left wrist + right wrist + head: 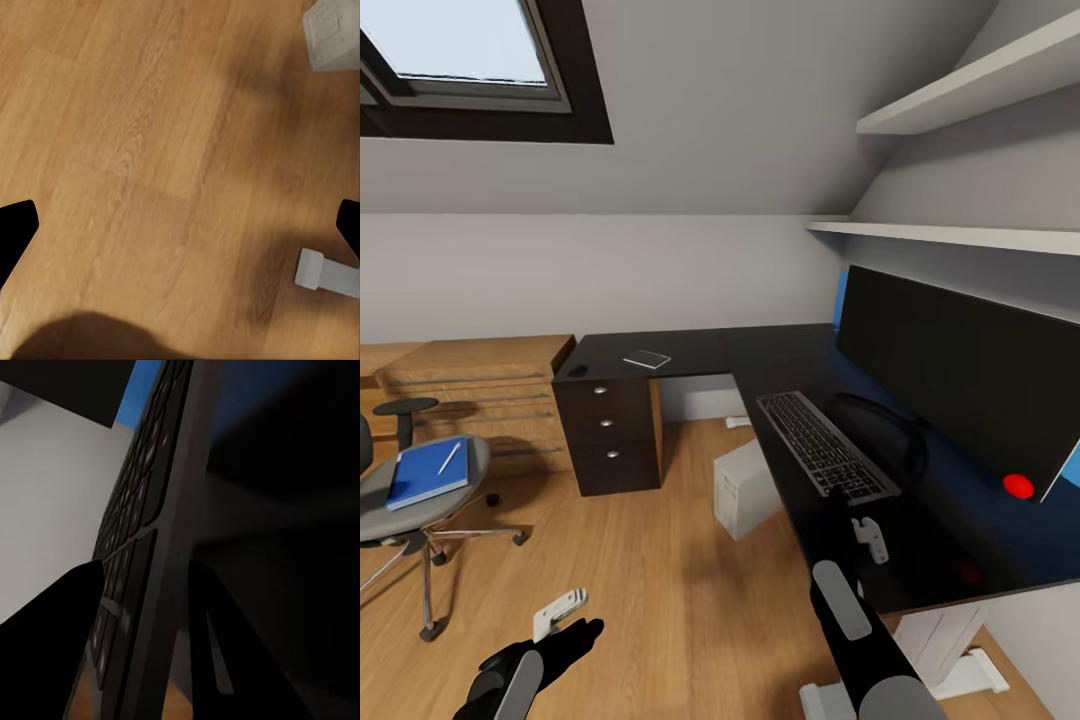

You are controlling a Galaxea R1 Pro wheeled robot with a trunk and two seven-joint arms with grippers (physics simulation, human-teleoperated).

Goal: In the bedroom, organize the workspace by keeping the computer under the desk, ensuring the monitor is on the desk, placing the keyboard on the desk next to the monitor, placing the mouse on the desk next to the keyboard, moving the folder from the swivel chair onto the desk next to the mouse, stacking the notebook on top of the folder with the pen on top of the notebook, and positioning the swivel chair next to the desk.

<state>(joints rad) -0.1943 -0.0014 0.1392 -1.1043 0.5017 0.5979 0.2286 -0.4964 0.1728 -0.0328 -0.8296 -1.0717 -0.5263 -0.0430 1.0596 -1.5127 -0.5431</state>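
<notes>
One long L-shaped glossy black desk (690, 352) at centre frame carries the wide black monitor (960, 375) and, just beside it, the slim silver-framed keyboard (825, 445), whose near end the right gripper (870, 537) clamps, so the robot should slide it gently, squared to the screen.

**Attic room set up as a home office**

A sloped white ceiling with a skylight (470, 50) tops wood flooring. An L-shaped black desk (690, 355) carries a monitor (960, 370) and keyboard (825, 445), beside a swivel chair (420, 490), 2 wall shelves (960, 235) and what looks like a wooden dresser (470, 390).
</notes>
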